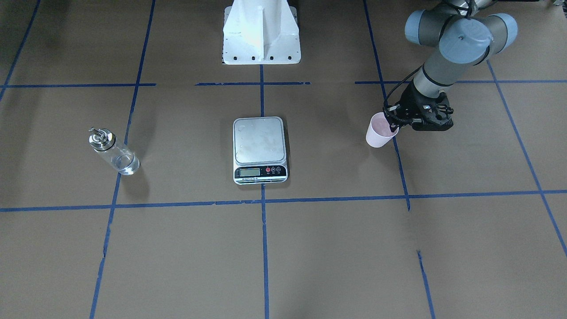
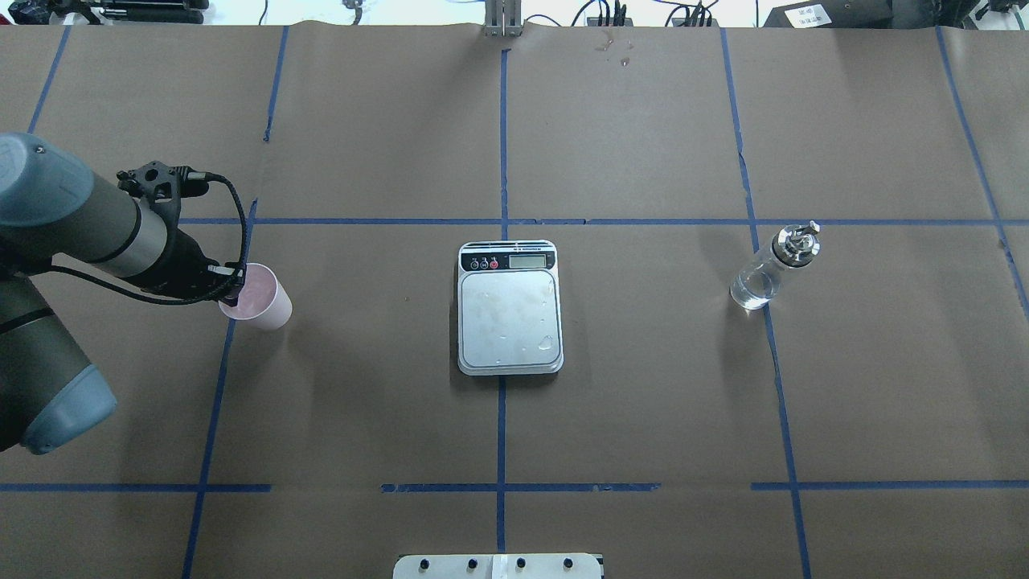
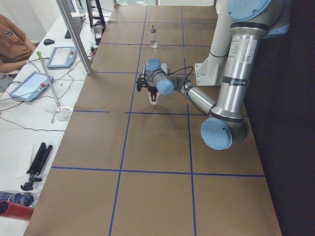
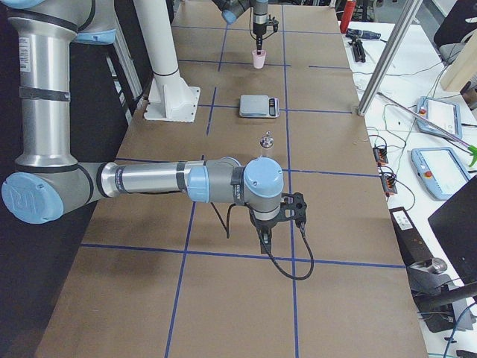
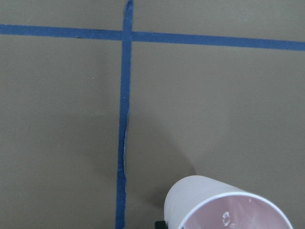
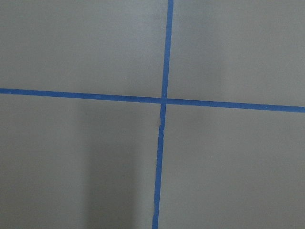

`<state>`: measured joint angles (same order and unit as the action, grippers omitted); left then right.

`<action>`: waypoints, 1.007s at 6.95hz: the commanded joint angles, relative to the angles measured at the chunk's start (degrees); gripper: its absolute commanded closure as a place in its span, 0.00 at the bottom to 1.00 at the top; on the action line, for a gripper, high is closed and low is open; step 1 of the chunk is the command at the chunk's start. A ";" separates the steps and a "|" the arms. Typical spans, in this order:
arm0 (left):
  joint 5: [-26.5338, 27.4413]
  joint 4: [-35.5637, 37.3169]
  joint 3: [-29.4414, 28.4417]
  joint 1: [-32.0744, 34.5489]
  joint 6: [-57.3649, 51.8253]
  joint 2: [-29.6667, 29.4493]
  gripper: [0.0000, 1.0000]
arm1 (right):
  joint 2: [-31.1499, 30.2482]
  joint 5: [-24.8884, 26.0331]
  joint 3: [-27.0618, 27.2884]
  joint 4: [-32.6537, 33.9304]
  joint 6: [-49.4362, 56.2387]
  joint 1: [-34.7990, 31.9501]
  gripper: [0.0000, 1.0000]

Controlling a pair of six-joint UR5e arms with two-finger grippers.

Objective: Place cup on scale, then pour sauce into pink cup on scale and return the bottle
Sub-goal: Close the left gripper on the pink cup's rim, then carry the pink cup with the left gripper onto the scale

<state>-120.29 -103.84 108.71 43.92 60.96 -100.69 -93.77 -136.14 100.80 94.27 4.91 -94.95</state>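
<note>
The pale pink cup (image 1: 377, 133) stands out toward the robot's left, well apart from the scale (image 1: 259, 141). My left gripper (image 1: 392, 126) is shut on the cup's rim, one finger inside and one outside; the left wrist view shows the cup (image 5: 224, 205) at its bottom edge. Nothing lies on the scale's (image 2: 509, 310) steel platform. The glass bottle (image 2: 770, 272) with its metal cap stands upright on the robot's right, and the sauce in it barely shows. My right gripper (image 4: 267, 237) hangs over the table near the bottle (image 4: 265, 144); I cannot tell whether it is open or shut.
Blue tape lines (image 2: 502, 221) cross the brown table. The white robot pedestal (image 1: 261, 33) stands behind the scale. A side bench carries tablets (image 3: 29, 84) and cables, with a person (image 3: 12, 42) seated by it. A metal post (image 3: 74, 34) rises at the table's edge.
</note>
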 commanded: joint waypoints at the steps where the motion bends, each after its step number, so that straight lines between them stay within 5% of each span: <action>1: 0.05 9.55 4.73 0.11 0.04 -3.43 1.00 | 0.60 0.44 1.75 -0.05 -0.07 0.29 0.00; 3: 0.14 25.27 5.64 -0.15 0.65 -16.39 1.00 | 1.13 1.58 5.98 -0.32 -0.51 1.34 0.00; 7: 0.31 28.17 2.06 -5.93 16.52 -28.03 1.00 | 3.51 0.97 10.43 0.30 -19.11 8.20 0.00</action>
<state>-120.16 -75.86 112.88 40.37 72.45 -124.91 -90.51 -134.88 108.39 94.40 -9.37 -88.20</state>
